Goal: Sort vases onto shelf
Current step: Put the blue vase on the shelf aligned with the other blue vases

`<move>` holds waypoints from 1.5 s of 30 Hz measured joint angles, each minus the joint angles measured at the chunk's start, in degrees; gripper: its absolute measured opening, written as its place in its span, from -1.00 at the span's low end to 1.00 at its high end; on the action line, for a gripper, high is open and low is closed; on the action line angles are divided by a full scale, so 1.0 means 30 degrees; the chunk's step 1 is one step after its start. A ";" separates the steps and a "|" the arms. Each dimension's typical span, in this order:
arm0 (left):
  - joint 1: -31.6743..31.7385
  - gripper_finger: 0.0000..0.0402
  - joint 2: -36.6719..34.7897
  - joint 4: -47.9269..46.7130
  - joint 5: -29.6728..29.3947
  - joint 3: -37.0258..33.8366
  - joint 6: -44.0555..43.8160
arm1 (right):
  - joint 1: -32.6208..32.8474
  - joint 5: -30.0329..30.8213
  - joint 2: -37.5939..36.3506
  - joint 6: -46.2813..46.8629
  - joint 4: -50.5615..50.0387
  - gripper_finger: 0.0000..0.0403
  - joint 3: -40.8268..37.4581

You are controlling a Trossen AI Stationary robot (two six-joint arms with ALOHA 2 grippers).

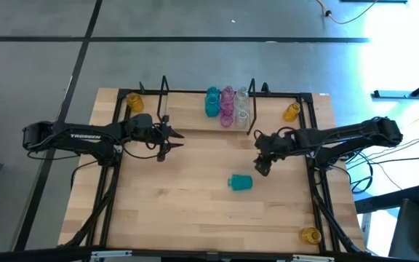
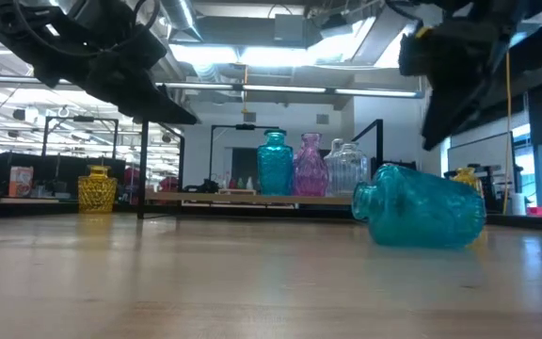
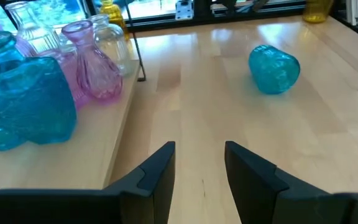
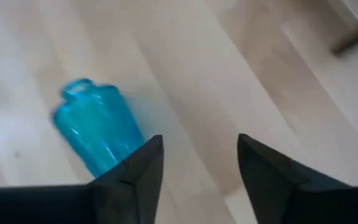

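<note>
A teal vase (image 1: 241, 182) lies on its side on the table, its neck toward the table's left (image 2: 422, 207) (image 3: 274, 67) (image 4: 98, 134). The shelf (image 1: 191, 120) stands at the far middle. It carries upright teal (image 2: 274, 165), pink (image 2: 309, 167) and clear (image 2: 344, 169) vases at its right end. My right gripper (image 1: 260, 167) (image 4: 201, 168) hovers open, just right of and beyond the fallen teal vase, fingers pointing down and clear of it. My left gripper (image 1: 173, 142) (image 3: 201, 168) is open above the table, in front of the shelf's left end.
Yellow vases stand at the table's far left (image 1: 134, 102), far right (image 1: 291, 111) and near right corner (image 1: 310, 235). The shelf's black wire uprights (image 1: 164, 91) (image 1: 252, 102) rise at its ends. Bare wood spans the table's middle and near left.
</note>
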 joint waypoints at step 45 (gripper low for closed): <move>-0.0867 -0.34 0.1232 0.2638 -0.0057 -0.0233 0.0393 | 0.3949 0.5443 0.9828 -0.6992 1.6505 0.05 -0.0044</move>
